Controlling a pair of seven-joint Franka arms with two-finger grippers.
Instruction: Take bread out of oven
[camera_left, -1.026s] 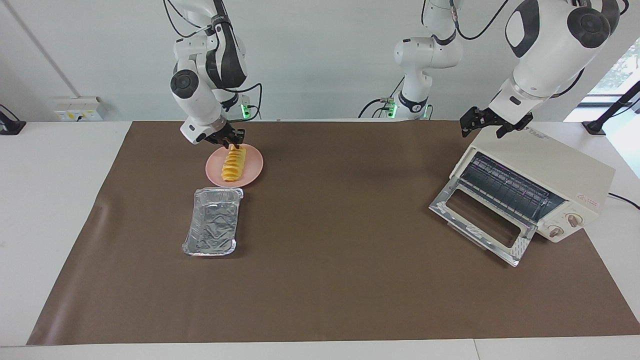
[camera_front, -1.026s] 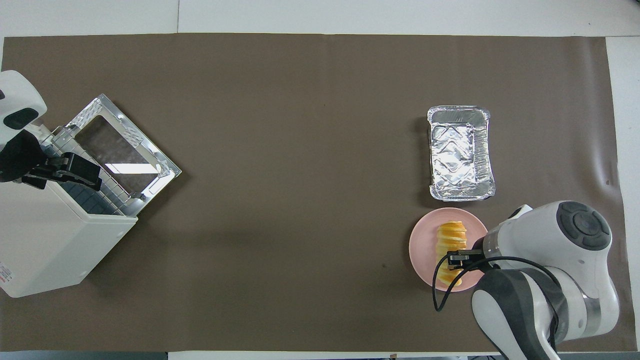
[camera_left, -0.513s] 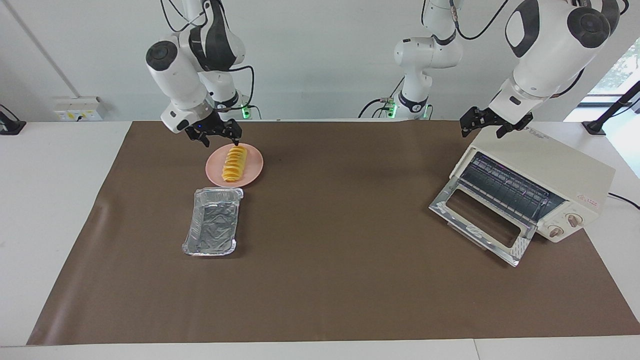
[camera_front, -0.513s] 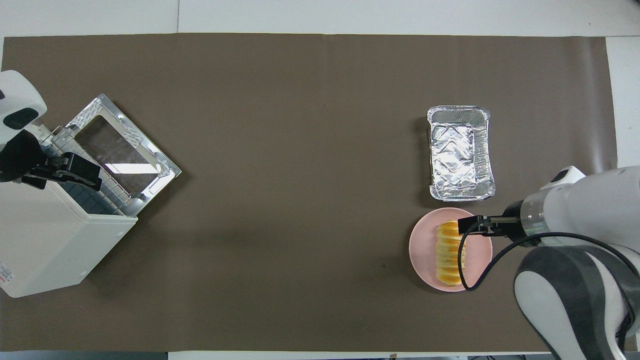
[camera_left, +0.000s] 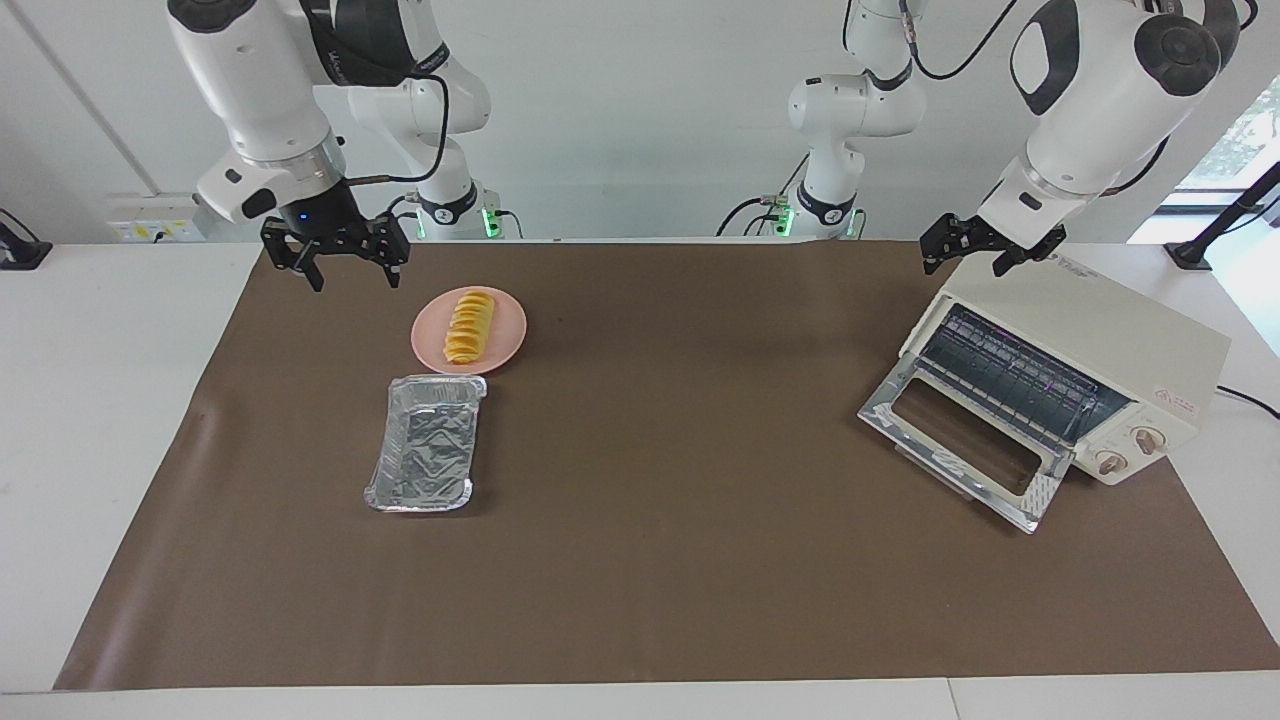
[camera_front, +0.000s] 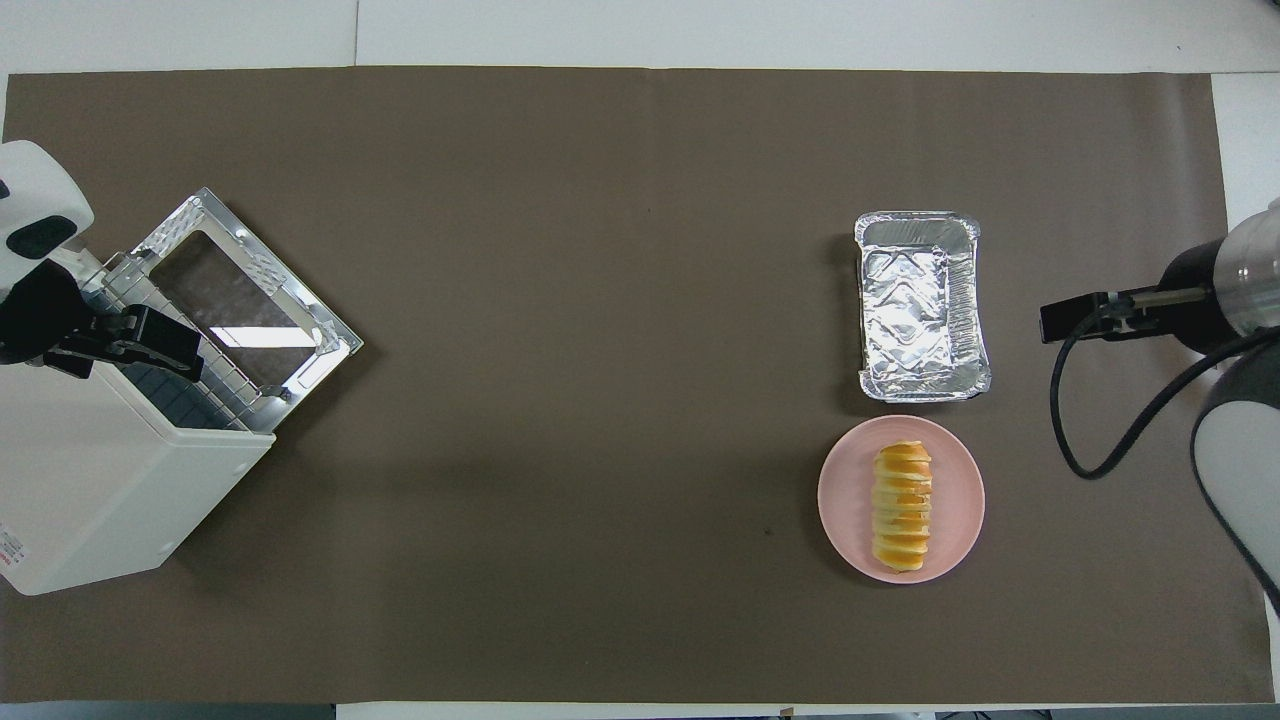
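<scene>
A brown mat covers the white counter (camera_left: 90, 400) below a pale wall. The bread (camera_left: 468, 326) lies on the pink plate (camera_left: 505, 335), well apart from the toaster oven (camera_left: 1090, 350), whose glass door (camera_left: 965, 440) hangs open on a bare rack. My right pincer (camera_left: 345, 268) hangs empty with fingers spread over the mat's edge at my right arm's end, the loaf just toward the middle of the counter from it. The loaf's long axis runs from my end outward, toward the foil tray (camera_left: 425, 457). My left pincer (camera_left: 975, 245) waits over the oven's top; its fingers are spread. The overhead view shows the tray empty; the facing view shows the 2 knobs (camera_left: 1130, 452). I judge the job done.
</scene>
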